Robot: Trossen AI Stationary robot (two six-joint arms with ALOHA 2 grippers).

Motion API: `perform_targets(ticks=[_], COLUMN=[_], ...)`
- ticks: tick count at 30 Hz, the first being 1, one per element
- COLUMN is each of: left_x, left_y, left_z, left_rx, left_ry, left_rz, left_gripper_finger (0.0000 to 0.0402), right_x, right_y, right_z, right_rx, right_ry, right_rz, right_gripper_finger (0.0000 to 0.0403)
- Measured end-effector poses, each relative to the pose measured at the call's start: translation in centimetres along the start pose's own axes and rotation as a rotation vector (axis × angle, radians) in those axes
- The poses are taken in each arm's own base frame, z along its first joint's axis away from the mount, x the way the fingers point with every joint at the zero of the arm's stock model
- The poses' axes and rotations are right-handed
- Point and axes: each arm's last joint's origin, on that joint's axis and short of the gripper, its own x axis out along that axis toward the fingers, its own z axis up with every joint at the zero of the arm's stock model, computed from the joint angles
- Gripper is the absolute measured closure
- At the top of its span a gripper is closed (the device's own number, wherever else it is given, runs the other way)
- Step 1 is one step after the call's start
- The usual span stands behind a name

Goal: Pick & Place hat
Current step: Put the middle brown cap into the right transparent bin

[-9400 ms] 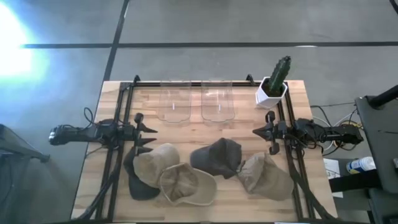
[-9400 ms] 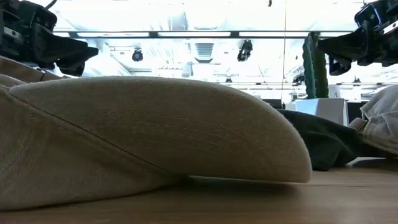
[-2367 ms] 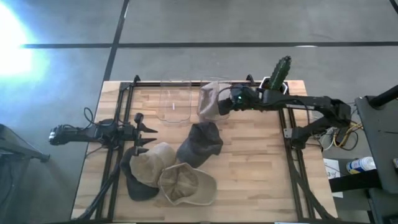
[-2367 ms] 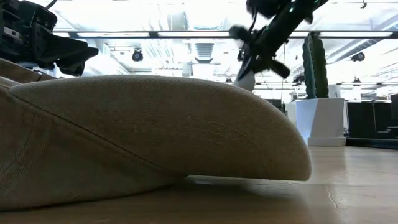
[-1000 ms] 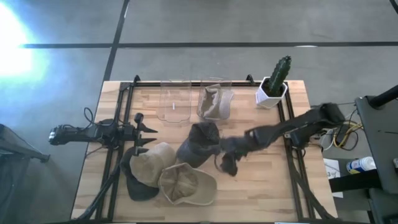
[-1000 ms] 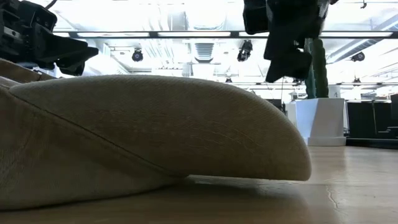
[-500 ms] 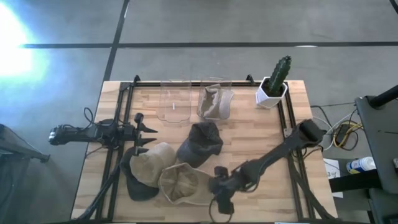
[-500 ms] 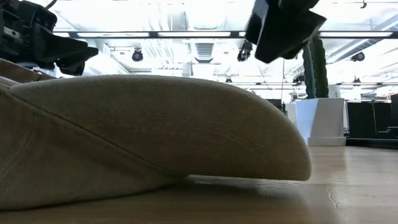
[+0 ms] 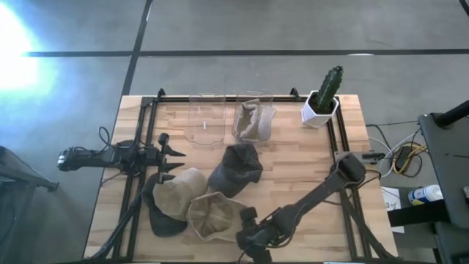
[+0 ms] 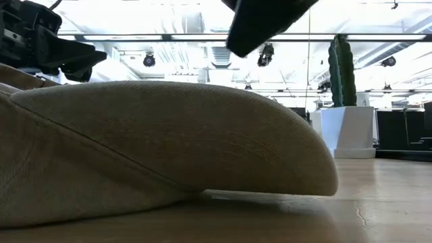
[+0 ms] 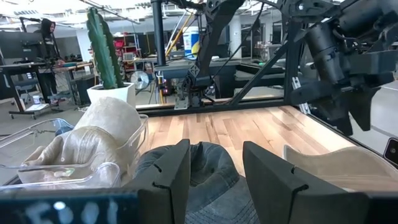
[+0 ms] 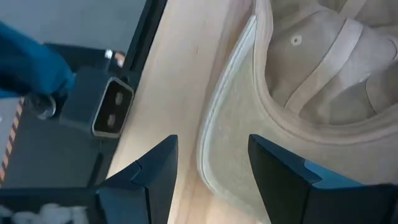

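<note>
Tan cotton, the upturned cap (image 12: 323, 93) is lying with its brim edge below the right gripper's (image 9: 249, 233) spread, empty fingers (image 12: 146, 168), while the left gripper (image 9: 167, 152) is waiting open, farther off.

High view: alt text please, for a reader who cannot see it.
The right gripper reaches over the brim of an upturned tan hat at the table's front, fingers open. The left gripper waits at the left; one hat already sits in a clear bin.
</note>
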Motion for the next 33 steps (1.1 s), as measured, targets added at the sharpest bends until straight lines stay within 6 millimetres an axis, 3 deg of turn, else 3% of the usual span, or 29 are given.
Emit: perform_targets(ticks=[8, 22, 29, 33], left_x=[0.0, 0.1, 0.1, 0.1], left_y=[0.0, 0.0, 0.0, 0.0], left_z=[0.0, -0.1, -0.1, -0.1], left_rx=[0.0, 0.0, 0.0, 0.0], left_ry=[0.002, 0.011, 0.012, 0.013], left_rz=[0.0, -0.001, -0.001, 0.0], left_gripper_finger=[0.026, 0.026, 0.026, 0.026], right_x=[1.3, 4.8, 6.5, 6.9], right_y=[1.1, 1.1, 0.6, 0.1], right_z=[0.1, -1.3, -2.0, -2.3], right_rx=[0.083, 0.216, 0.242, 0.294], right_ry=[-0.102, -0.089, -0.093, -0.066], right_rz=[-0.092, -0.218, -0.315, -0.334], right_gripper_finger=[0.0211, 0.0216, 0.0238, 0.0274])
